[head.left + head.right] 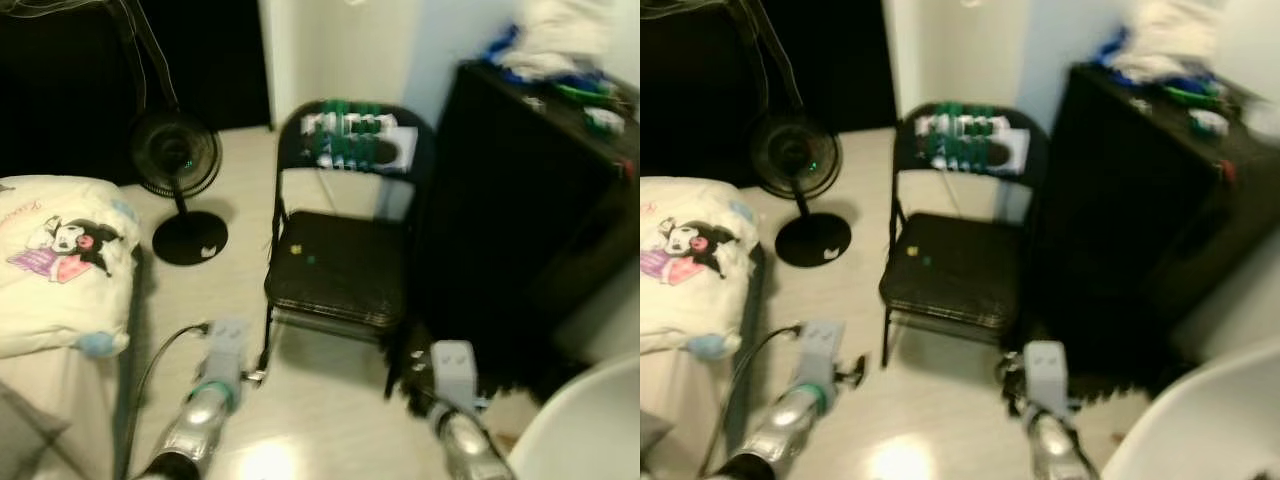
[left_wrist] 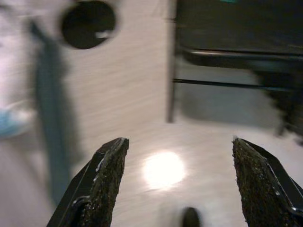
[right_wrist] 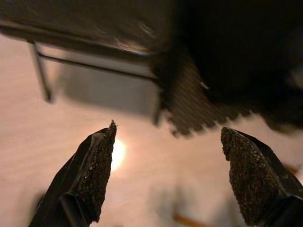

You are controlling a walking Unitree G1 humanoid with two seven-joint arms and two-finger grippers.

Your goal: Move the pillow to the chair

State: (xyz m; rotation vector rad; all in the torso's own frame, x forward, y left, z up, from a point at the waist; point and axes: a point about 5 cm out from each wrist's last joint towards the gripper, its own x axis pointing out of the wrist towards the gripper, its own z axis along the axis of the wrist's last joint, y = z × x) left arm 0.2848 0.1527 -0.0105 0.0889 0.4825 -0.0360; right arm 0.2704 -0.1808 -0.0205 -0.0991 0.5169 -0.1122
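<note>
Nothing of the carrying looks done; cream cartoon-printed pillow (image 1: 55,265) lies on the bed at the robot's left, well apart from the black folding metal chair (image 1: 335,265), whose seat is bare; left gripper (image 2: 182,177) and right gripper (image 3: 170,172) hang splayed and unladen above pale floor (image 1: 320,420); grasp, carry and placement remain.

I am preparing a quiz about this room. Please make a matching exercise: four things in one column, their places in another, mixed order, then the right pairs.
1. cream pillow with cartoon print
2. black folding metal chair
3. black standing fan
4. tall black cabinet

A. floor, between bed and chair
B. robot's right of the chair
C. on the bed, robot's left
D. centre, seat bare

Pairs: 1-C, 2-D, 3-A, 4-B
</note>
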